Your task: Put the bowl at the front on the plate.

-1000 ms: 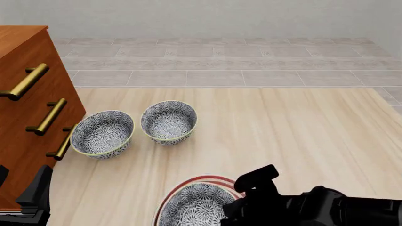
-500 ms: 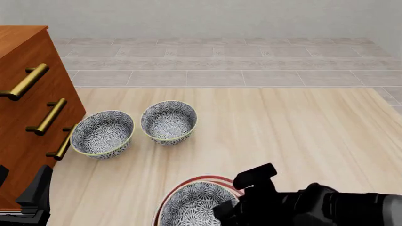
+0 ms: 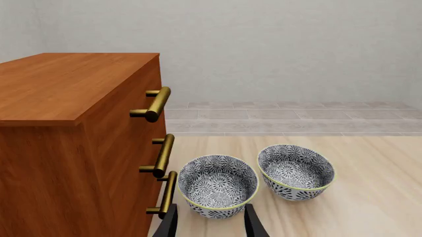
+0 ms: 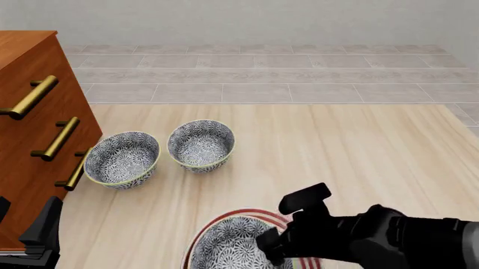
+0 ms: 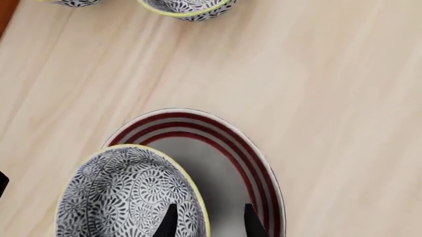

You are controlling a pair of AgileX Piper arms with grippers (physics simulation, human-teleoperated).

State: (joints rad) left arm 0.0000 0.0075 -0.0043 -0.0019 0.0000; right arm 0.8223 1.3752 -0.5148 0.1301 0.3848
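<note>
Grey-blue and white flower patterning covers the bowl inside and out, under a thin pale yellow rim. It sits at the bottom centre of the front view on the plate, a flat white disc with three red rings showing past the bowl's far side. In the right wrist view the bowl lies toward one side of the plate, with bare white plate beside it. The right gripper straddles the bowl's rim, one finger inside and one outside, set well apart; whether they press the wall, I cannot tell. The left gripper hangs parted and empty at lower left in the front view. Beyond it, two more patterned bowls stand side by side, the left one next to a wooden cabinet with brass handles.
</note>
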